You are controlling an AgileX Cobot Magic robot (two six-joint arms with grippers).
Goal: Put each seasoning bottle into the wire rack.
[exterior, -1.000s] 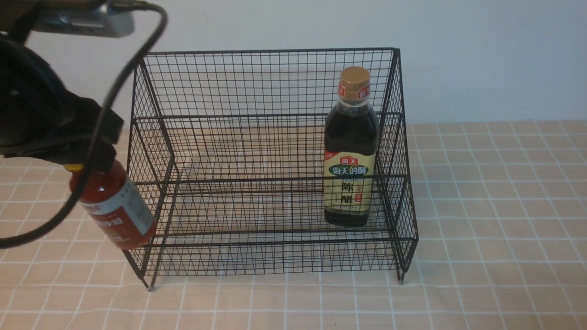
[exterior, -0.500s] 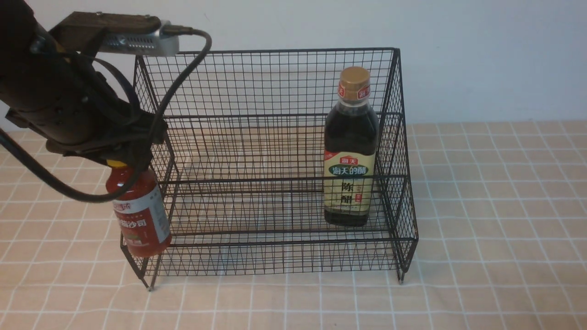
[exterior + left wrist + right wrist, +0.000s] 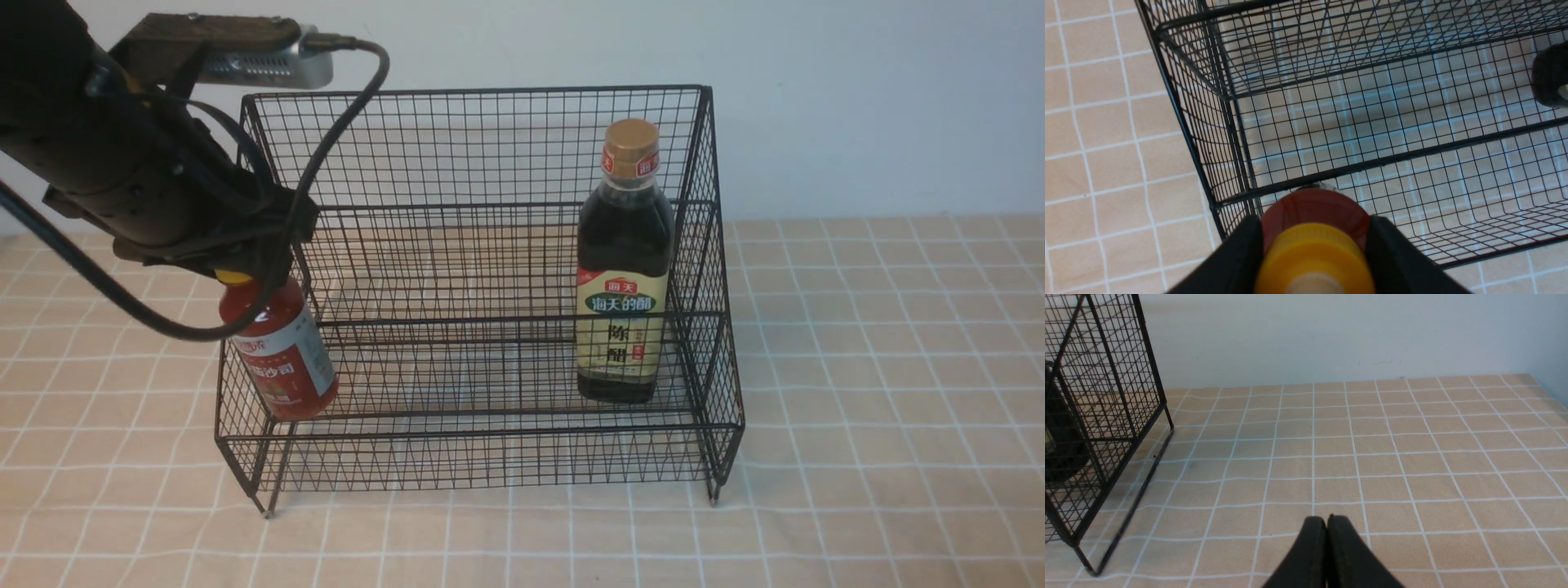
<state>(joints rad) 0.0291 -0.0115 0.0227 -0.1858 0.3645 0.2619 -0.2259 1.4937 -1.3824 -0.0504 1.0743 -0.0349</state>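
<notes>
The job stood at its second and last placement. The tall dark-liquid bottle with gold cap and cream-green label (image 3: pixel 624 269) was already upright on the lower tier at the right end of the large black wire-mesh stepped rack (image 3: pixel 473 147), just beside the right side wall.

The left gripper (image 3: pixel 245 273) was clamped on the neck of the short red-sauce bottle with yellow nozzle cap and white label (image 3: pixel 282 359), a black finger on either side just below the cap (the left wrist view showed this plainly). The bottle hung tilted, base swung toward the middle of the rack, over the left end of the lower tier near the left side wall. Whether its base touched the mesh floor could not be told from either view.

The right gripper (image 3: pixel 1327 526) was empty, its jaws pressed together, hanging over the beige checked tablecloth (image 3: pixel 882 392) to the right of the rack and well apart from both bottles.

The next move probably called for righting the bottle so its base met the mesh flat, lowering it by whatever distance might remain, before the fingers let go. A release at that tilt would likely tip it against the side mesh or over onto the tier. The withdrawal would need to go straight up, clear of the left wall's sloped top edge.
</notes>
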